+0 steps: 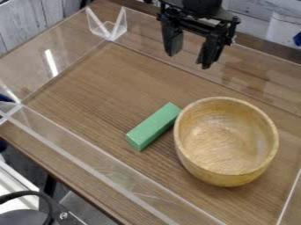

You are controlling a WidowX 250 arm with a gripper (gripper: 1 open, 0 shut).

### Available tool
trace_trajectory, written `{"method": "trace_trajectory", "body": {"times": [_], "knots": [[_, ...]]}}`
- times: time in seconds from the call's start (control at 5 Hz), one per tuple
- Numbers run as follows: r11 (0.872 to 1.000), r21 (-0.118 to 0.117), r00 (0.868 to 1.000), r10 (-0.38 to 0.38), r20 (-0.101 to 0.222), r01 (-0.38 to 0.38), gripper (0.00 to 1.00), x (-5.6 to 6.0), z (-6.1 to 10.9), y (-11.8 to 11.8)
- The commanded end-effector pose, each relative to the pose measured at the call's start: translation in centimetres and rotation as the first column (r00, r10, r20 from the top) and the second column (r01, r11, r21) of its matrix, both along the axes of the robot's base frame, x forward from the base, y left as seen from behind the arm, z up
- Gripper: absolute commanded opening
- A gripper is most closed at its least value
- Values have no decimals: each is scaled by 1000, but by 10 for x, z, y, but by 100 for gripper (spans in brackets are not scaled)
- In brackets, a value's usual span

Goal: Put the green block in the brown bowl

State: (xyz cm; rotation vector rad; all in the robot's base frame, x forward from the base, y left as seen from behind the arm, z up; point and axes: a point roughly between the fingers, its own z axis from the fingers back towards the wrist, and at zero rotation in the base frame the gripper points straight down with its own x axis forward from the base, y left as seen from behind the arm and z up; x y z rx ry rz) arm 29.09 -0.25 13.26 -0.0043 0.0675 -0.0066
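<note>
The green block (154, 126) lies flat on the wooden tabletop, angled diagonally, just left of the brown bowl (226, 141). The bowl is round, light tan wood with thick walls, and nothing shows inside it. My gripper (192, 48) hangs at the top of the view, pointing down, well above and behind both the block and the bowl. Its two dark fingers stand apart with nothing between them, so it is open and holds nothing.
Clear acrylic walls (70, 145) fence the wooden work surface on the left, front and back. A clear bracket (108, 26) stands at the far left corner. Dark cables show below the table's front edge at bottom left.
</note>
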Motion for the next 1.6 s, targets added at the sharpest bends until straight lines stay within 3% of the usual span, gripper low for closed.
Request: {"method": "trace_trajectory", "body": {"times": [0.0,0.4,0.6,1.0,1.4], "knots": [[1000,1,1000,-9,-18,9,100,-7,-7,2],[999,12,998,-45,-38,46,100,-45,-33,25],[999,13,998,-48,-45,49,100,-54,-48,36],[998,14,996,-64,-64,65,100,-60,-75,42],[997,9,995,-73,-74,74,100,-56,-87,38]]}}
